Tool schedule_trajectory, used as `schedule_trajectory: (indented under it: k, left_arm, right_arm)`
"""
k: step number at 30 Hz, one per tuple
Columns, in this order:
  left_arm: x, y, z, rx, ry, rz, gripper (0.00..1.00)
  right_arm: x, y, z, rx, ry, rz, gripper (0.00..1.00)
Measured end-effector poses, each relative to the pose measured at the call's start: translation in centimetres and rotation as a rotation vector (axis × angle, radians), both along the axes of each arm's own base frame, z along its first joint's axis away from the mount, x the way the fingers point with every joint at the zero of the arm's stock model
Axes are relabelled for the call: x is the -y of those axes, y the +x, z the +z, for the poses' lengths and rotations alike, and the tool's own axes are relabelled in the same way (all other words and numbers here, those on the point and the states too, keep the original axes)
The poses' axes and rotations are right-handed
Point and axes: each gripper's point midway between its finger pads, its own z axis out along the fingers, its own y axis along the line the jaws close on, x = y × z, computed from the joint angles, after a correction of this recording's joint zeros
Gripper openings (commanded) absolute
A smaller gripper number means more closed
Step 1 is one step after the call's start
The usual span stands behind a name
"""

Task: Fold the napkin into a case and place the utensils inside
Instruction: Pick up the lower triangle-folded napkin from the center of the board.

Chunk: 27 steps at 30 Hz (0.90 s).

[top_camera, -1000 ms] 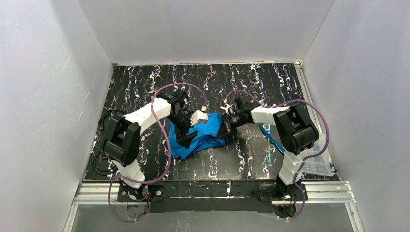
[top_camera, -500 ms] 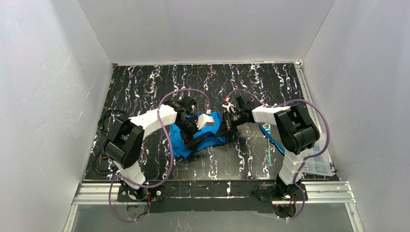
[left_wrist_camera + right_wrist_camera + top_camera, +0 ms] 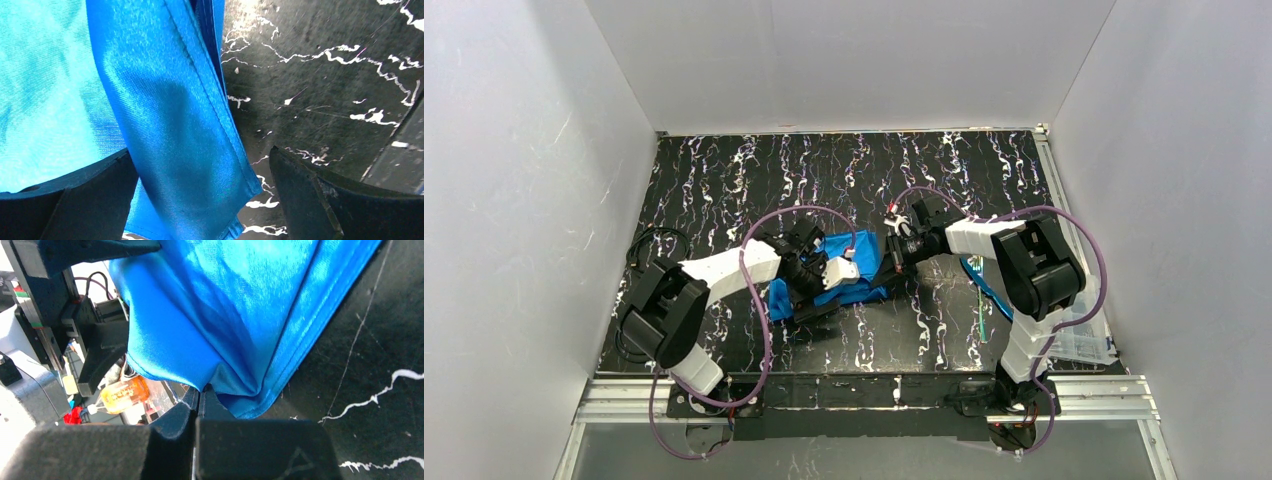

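The bright blue napkin (image 3: 849, 272) lies crumpled and partly folded on the black marbled table, between the two arms. My left gripper (image 3: 812, 303) is low over its near left part. In the left wrist view its jaws stand wide open, with a hemmed fold of the napkin (image 3: 175, 150) hanging between the left gripper's (image 3: 200, 200) fingers, ungripped. My right gripper (image 3: 892, 262) is shut on the napkin's right edge and holds that edge lifted; the right wrist view shows the right gripper (image 3: 200, 392) pinching the cloth (image 3: 225, 315). The utensils (image 3: 980, 318) lie on the table on the near side of the right arm's forearm.
A clear plastic bag (image 3: 1084, 338) lies at the table's near right edge. White walls stand close on three sides. Purple cables (image 3: 769, 330) loop over both arms. Black cables (image 3: 639, 250) sit at the left edge.
My left arm has swung toward the near left, and its gripper now sits lower over the napkin's near left part. The napkin has shifted a little leftward. The right gripper has held its place.
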Motion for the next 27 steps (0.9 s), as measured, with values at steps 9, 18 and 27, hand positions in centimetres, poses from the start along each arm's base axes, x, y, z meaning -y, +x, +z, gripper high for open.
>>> schedule_trajectory:
  k: [9, 18, 27]
  left_arm:
    - [-1.0, 1.1, -0.7, 0.127, 0.025, -0.106, 0.79]
    - [-1.3, 1.4, -0.2, 0.162, 0.032, -0.120, 0.98]
    - [-0.7, 1.7, 0.9, 0.210, 0.002, -0.143, 0.98]
  right_arm:
    - [0.9, -1.3, 0.1, 0.009, -0.023, 0.012, 0.01]
    - [0.5, -1.1, 0.6, -0.008, -0.003, 0.001, 0.01]
    - [0.1, -1.2, 1.1, -0.009, 0.010, 0.005, 0.01]
